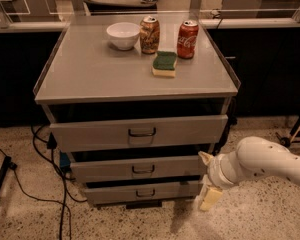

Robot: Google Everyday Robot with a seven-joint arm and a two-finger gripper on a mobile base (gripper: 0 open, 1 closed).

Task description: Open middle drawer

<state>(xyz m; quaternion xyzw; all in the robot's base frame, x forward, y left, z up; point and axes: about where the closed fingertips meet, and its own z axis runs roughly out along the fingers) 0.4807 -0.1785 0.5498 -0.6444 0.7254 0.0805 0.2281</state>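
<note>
While the white arm point(270, 164) reaches in from the right in the camera view, its gripper point(208, 179) sits low at the right end of the grey cabinet point(90, 79), just beside the drawer fronts. Its two pale fingers point(210, 198) stand spread apart with nothing between them: one tip is near the upper right corner of the middle drawer point(105, 169), the other hangs lower, beside the right end of the bottom drawer point(110, 193). The middle drawer lies between the taller top drawer point(90, 134) and that narrower bottom one, with its small dark handle point(143, 170) at centre, untouched. A dark gap shows above each front. On the cabinet top stand a white bowl point(123, 35), a brown can point(149, 34) and a red can point(187, 39), with a green and yellow sponge point(165, 64) lying in front of the cans. Black cables point(40, 184) trail over the speckled floor at the left.
</note>
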